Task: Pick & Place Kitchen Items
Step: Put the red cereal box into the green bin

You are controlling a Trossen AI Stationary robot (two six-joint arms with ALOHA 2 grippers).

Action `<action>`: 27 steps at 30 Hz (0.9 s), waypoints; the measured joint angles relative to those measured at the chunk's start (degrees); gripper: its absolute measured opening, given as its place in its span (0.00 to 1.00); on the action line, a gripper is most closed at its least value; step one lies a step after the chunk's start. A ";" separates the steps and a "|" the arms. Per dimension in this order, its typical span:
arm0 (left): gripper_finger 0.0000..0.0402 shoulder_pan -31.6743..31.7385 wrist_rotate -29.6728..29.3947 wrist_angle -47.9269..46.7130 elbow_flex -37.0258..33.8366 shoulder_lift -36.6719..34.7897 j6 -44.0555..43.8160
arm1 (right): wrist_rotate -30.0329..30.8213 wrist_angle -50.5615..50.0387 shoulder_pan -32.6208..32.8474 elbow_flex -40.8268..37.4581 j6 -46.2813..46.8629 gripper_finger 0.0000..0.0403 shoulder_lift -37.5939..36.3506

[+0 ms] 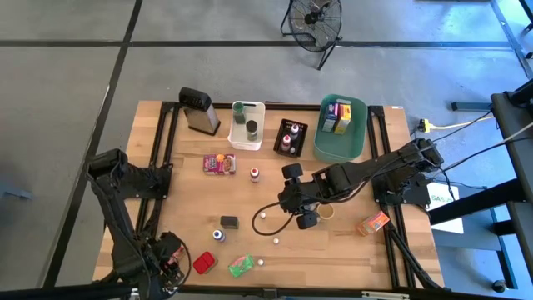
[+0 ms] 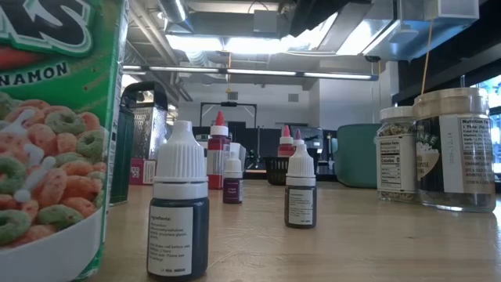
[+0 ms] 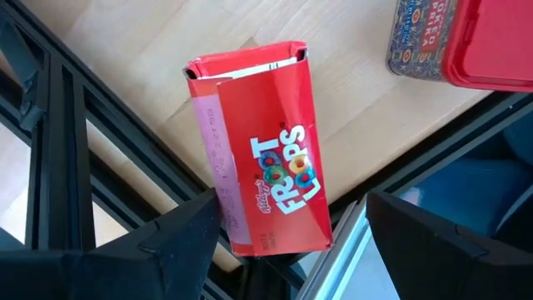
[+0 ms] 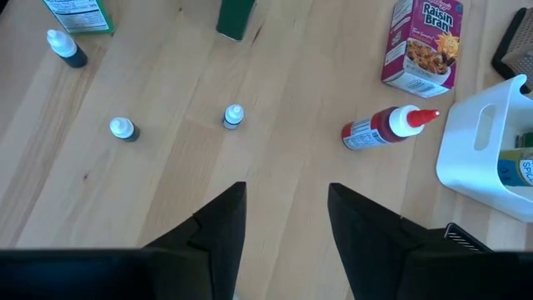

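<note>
The left end effector (image 3: 283, 250) is held at the tabletop's (image 1: 333, 242) near left corner, its fingers spread wide above a red Froot Loops packet (image 3: 260, 150) without visibly gripping it. The right end effector (image 4: 283, 217), partly open and empty, is poised over the middle, where small capped bottles (image 4: 233, 117) are scattered.

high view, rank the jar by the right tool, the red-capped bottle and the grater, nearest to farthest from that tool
From the right tool:
1. Jar, just beside it on the near-edge side.
2. Red-capped bottle, a little off toward the left arm.
3. Grater, far-left corner, clearly farthest.
</note>
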 joint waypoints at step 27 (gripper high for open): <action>0.73 0.24 1.18 3.55 -3.76 -0.13 -0.07 | 0.01 0.39 0.02 0.00 -0.16 0.43 0.00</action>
